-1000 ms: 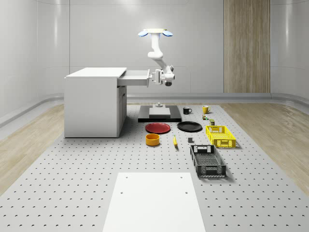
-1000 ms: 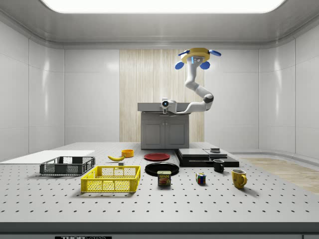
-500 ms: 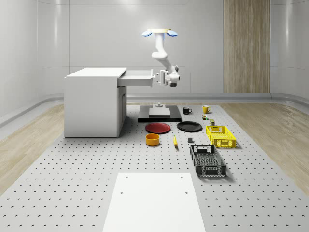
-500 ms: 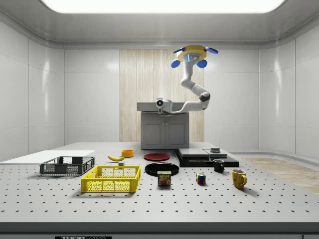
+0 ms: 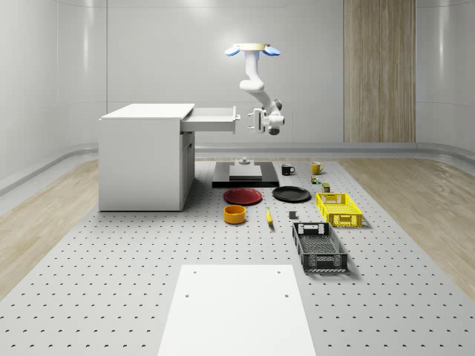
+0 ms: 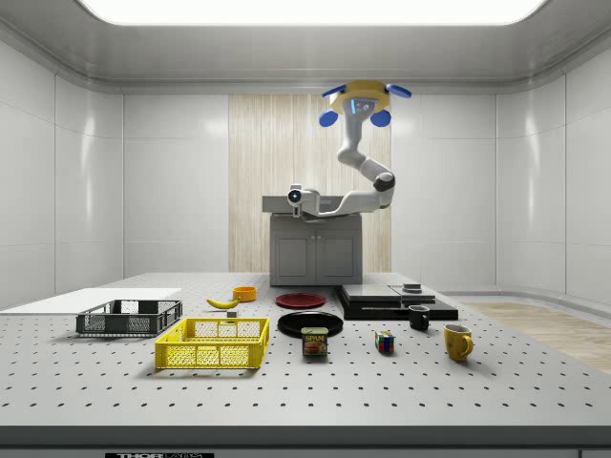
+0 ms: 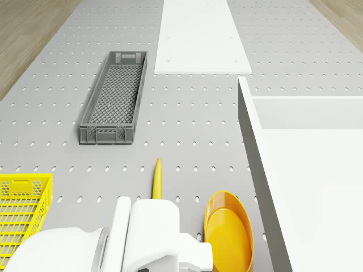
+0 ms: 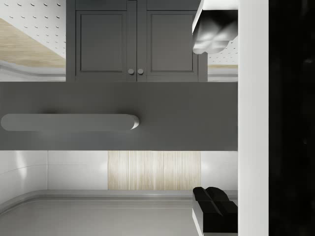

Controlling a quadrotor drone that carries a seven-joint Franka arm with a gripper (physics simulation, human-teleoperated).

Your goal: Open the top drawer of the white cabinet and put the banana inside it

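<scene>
White cabinet (image 5: 145,156) with its top drawer (image 5: 211,119) pulled out, so I judge the opening done. My drone (image 5: 253,50) hovers beside it; the gripper (image 5: 252,119) hangs just off the drawer front, fingers spread wide and holding nothing. The banana (image 5: 269,216) lies on the table (image 5: 111,282) by the orange bowl (image 5: 234,214), not yet fetched.

Two crates (image 5: 319,247), two plates (image 5: 243,196), perhaps two mugs (image 5: 287,170).

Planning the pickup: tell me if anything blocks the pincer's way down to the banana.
Nothing visible does. The pincer hangs off the open drawer's front, the drone hovering above. The banana lies on the table below, with the orange bowl beside it, apart.
</scene>
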